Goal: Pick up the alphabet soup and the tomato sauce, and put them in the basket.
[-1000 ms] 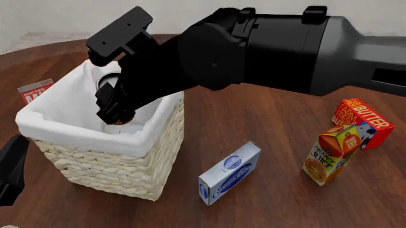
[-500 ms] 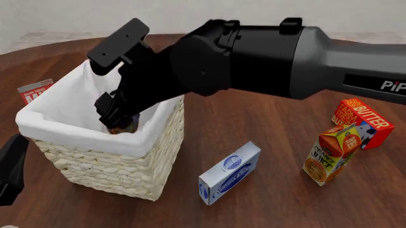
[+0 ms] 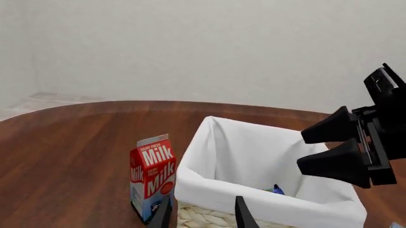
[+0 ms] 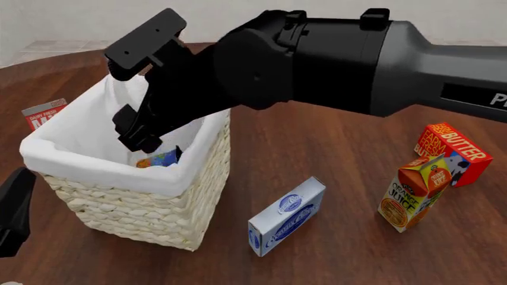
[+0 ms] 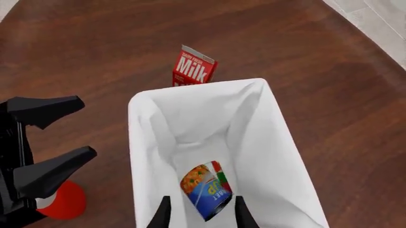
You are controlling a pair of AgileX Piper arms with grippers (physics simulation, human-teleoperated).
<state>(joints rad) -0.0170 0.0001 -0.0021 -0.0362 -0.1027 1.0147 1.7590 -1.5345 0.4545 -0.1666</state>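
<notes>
Alphabet soup (image 5: 206,190) lay on its side on the basket (image 4: 202,178) floor, right below my right tool (image 4: 142,139), whose fingers were spread w/ nothing btwn them. Left tool (image 3: 199,213) was also spread and empty, low beside the basket's near wall, milk carton (image 3: 152,178) just past it. Tomato sauce: couldn't make it out.
</notes>
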